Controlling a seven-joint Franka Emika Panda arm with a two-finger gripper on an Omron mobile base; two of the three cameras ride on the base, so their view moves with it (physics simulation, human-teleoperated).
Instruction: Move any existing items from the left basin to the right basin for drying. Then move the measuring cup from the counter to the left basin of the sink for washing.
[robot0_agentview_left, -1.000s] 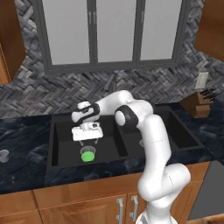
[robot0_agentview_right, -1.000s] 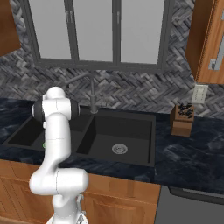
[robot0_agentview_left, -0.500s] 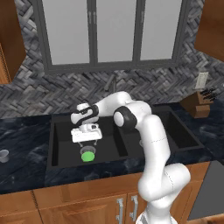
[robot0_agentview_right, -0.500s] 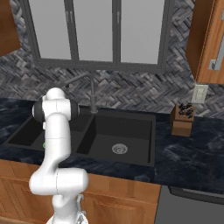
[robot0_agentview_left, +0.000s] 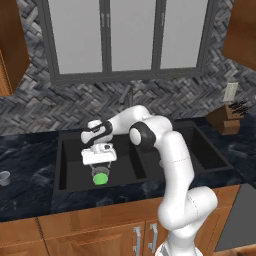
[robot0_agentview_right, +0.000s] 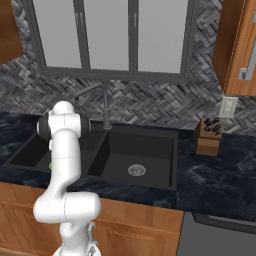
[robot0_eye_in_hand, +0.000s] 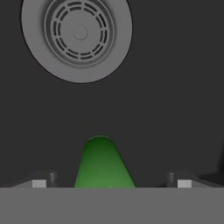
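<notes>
You see the tumbler (robot0_agentview_left: 101, 178), bright green, smooth plastic and slightly tapered, sitting on the floor of the matte black left basin (robot0_agentview_left: 70, 165), near its front wall. In the hand view the tumbler (robot0_eye_in_hand: 103, 165) lies between the two dark fingertips, untouched, with the round ribbed steel drain (robot0_eye_in_hand: 77, 35) beyond it. The gripper (robot0_agentview_left: 100, 166) hangs just above it, jaws spread wide. The pale measuring cup (robot0_agentview_left: 4, 177) rests on the marbled counter (robot0_agentview_left: 25, 195).

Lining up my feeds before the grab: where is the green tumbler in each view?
Left base view: green tumbler in the left basin, below the open gripper.
Right base view: a green sliver beside the arm.
Hand view: bottom centre, between the fingertips.
Shared landmark: the drain.
</notes>
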